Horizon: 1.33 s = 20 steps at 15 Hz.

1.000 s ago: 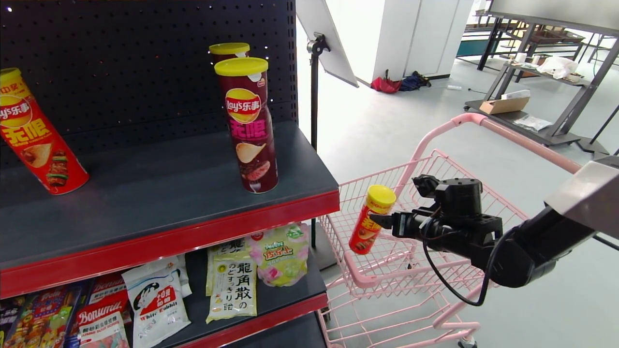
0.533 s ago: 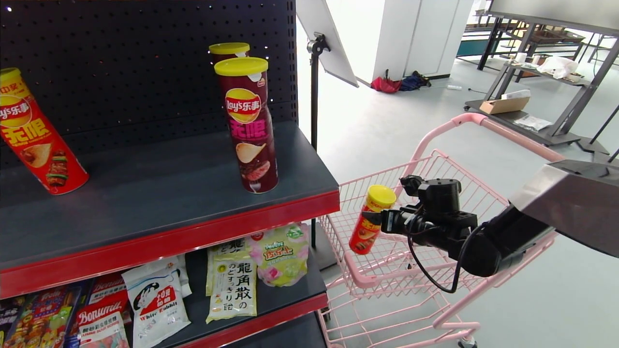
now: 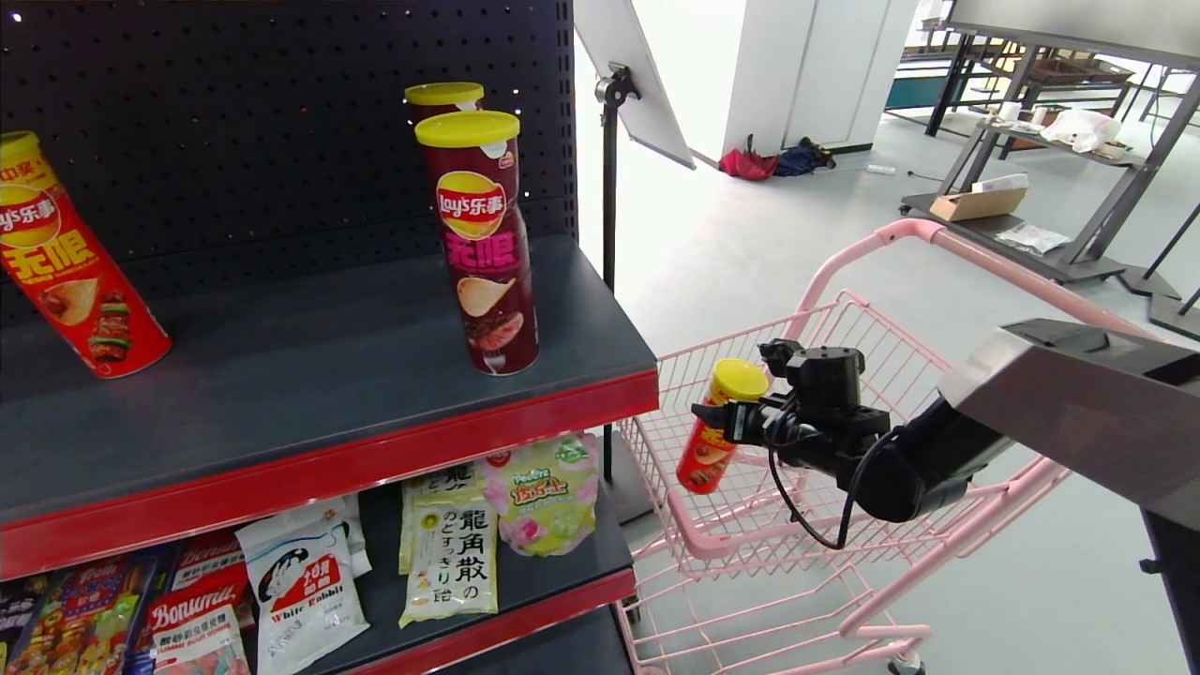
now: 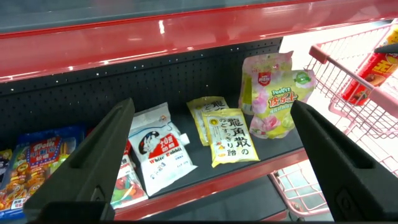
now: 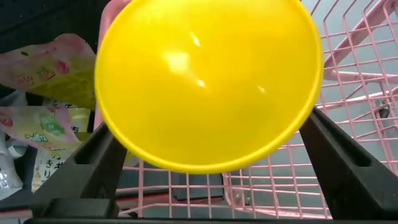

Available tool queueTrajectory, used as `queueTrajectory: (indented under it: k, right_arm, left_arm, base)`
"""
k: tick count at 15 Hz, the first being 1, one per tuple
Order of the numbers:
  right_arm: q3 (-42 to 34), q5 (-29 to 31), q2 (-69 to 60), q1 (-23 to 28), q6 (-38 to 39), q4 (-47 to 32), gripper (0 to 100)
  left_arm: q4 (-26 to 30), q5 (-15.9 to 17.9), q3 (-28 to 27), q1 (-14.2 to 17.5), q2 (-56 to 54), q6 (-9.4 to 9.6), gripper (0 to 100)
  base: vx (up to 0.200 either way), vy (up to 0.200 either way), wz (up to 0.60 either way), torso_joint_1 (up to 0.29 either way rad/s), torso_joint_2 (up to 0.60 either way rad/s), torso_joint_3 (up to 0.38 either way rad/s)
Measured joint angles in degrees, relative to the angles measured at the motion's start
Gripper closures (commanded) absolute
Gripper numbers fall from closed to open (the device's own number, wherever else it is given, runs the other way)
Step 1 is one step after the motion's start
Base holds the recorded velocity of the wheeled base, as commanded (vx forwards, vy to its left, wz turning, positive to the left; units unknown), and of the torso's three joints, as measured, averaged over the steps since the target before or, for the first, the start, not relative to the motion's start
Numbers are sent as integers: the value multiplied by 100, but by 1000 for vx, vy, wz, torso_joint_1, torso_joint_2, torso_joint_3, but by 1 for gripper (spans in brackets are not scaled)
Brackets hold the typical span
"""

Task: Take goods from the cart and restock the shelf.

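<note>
From the head view, the right gripper has its fingers spread either side of a tilted red cylindrical chip can in the pink wire cart. Its wrist view adds the can's glossy yellow lid. The left gripper gapes wide before shelved snack bags.

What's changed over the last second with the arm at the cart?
The right gripper moved left, toward the shelf, and now straddles the red chip can standing in the pink cart. The can, the cart and the goods on the shelf stayed where they were.
</note>
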State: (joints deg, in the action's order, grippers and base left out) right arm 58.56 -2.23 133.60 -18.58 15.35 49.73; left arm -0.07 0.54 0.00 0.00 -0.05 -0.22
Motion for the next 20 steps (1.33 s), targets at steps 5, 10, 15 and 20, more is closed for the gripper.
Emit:
queueTrajectory:
  k: [5,10,15,20]
  right_arm:
    - [262,122,216,12,13,0,0]
    - [524,261,386,-16,148,0,100]
    - [400,516,185,-16,140,-35,100]
    - [329,516,-1417,63,-552,-578,100]
  left_arm:
    - [0,0,0,0,0,0,0]
    - [0,0,0,2,0,6,0]
    - [0,-2,0,0,0,1,0]
    - [0,0,0,2,0,0,0]
  base:
    - [0,0,0,0,0,0]
    - [0,0,0,0,0,0]
    - [0,0,0,0,0,0]
    - [0,0,0,0,0,0]
